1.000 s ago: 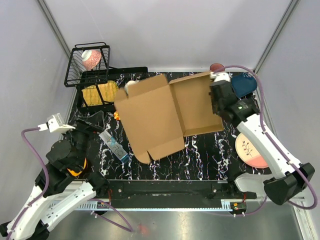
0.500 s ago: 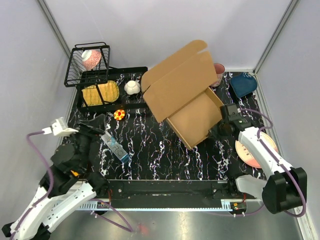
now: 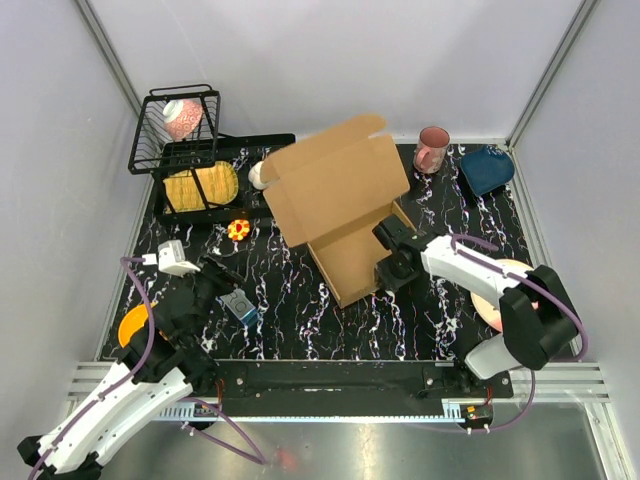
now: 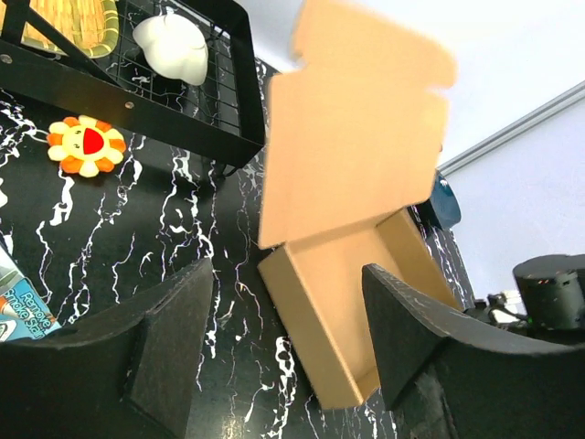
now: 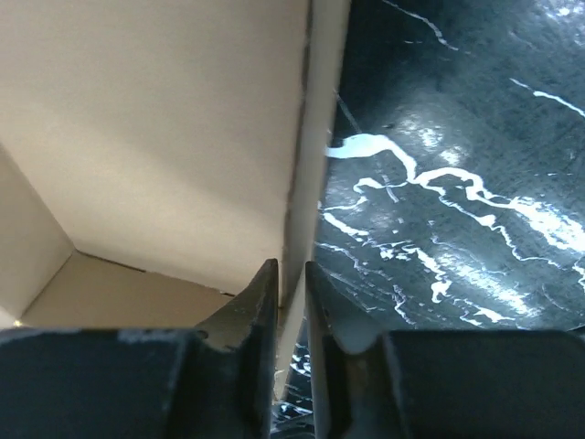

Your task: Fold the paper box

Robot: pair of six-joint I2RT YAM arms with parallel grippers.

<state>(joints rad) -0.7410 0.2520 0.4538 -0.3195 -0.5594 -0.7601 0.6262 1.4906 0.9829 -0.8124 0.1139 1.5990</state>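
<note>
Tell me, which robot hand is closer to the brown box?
Right. The right gripper pinches the paper box by its side wall. The left gripper hangs open off to the box's left, not touching it.

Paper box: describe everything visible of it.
The paper box is plain brown corrugated cardboard, unprinted, partly formed: a shallow rectangular tray with raised walls, open on top, and a large lid panel with a tabbed edge standing up tilted from its far side. It sits on the black marbled table near the middle. The right gripper pinches one side wall, one finger inside and one outside. What shows of its inside is empty.
</note>
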